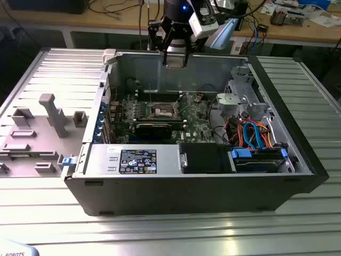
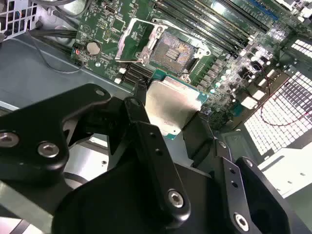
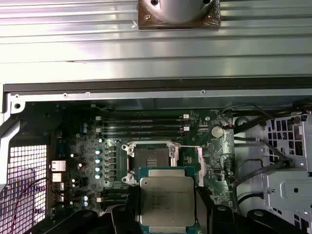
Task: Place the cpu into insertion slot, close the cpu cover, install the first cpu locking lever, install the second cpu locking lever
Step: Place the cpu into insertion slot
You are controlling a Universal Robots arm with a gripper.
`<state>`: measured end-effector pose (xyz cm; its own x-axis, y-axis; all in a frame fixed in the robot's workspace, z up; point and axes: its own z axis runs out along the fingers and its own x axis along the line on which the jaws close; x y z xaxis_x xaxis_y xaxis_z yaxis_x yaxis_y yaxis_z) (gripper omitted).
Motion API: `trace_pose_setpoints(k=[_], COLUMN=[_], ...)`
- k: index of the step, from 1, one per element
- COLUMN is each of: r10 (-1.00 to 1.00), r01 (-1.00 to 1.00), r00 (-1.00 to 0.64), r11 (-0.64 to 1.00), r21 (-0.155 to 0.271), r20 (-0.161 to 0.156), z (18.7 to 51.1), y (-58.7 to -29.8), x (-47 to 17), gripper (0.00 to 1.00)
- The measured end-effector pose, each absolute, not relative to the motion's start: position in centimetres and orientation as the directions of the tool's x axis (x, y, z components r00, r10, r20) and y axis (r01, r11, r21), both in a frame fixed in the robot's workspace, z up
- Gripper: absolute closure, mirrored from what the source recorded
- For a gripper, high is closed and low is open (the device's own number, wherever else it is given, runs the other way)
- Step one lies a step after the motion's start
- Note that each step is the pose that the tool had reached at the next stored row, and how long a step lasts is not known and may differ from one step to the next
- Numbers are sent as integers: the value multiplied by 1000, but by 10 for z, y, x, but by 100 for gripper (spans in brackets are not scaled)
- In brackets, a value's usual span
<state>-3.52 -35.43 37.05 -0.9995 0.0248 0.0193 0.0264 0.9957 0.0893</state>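
My gripper (image 1: 176,57) hangs above the motherboard of the open computer case (image 1: 202,192). It is shut on the cpu (image 3: 167,199), a flat square chip with a silvery top, which its two black fingers (image 2: 142,114) pinch by opposite edges. In the second wrist view the cpu (image 2: 170,103) sits well above the motherboard. The insertion slot (image 3: 149,161) lies bare below it, its pin field (image 2: 176,50) exposed. The cpu cover (image 2: 132,43) is swung open beside the slot. In the exterior view the slot (image 1: 162,111) is in the middle of the board.
Long memory slots (image 3: 141,127) run along one side of the socket. A black graphics card (image 1: 154,128) stands in front of it. A drive cage with blue and orange cables (image 1: 254,133) fills the exterior view's right. A power supply (image 1: 137,160) lies along the front. Grey fixtures (image 1: 48,114) stand outside.
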Motion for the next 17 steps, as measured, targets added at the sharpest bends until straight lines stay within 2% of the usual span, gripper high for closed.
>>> trace_pose_setpoints(k=[11,17], r10=[30,95], r01=[31,96], r00=[-999,-995], r11=[996,991], r21=[89,89], r20=[19,19], z=[370,370], y=[-355,-355], x=[-35,-35], gripper=[46,46])
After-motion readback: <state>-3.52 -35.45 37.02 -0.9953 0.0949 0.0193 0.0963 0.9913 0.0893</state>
